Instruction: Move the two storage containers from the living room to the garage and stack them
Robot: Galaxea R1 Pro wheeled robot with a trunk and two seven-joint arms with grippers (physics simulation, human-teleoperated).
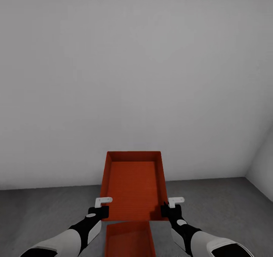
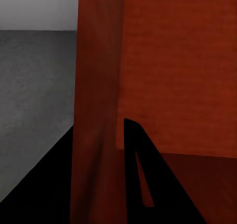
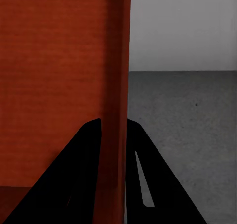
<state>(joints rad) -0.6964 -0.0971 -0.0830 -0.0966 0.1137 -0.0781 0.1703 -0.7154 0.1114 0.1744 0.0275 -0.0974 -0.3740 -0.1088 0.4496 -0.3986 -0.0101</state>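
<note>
Head view has both your arms reaching forward and slightly inward, forearms low, wrists level on either side of the upper container [image 1: 133,189]. Your left gripper [image 1: 101,206] sits at that bin's near left corner, and your right gripper [image 1: 171,206] at its near right corner. In the left wrist view, the dark fingers [image 2: 140,174] straddle the thin orange-red left wall, closed onto it, one finger inside and one outside. In the right wrist view, the right fingers [image 3: 140,174] pinch the right wall the same way, clamped tight against it. You are holding the bin open side up, its long axis running straight away from you toward the white wall [image 1: 136,79]. It hangs above the dark grey floor [image 1: 220,207]. The second container [image 1: 129,240] lies below and nearer to you, between your forearms, its long axis on the same line.
</note>
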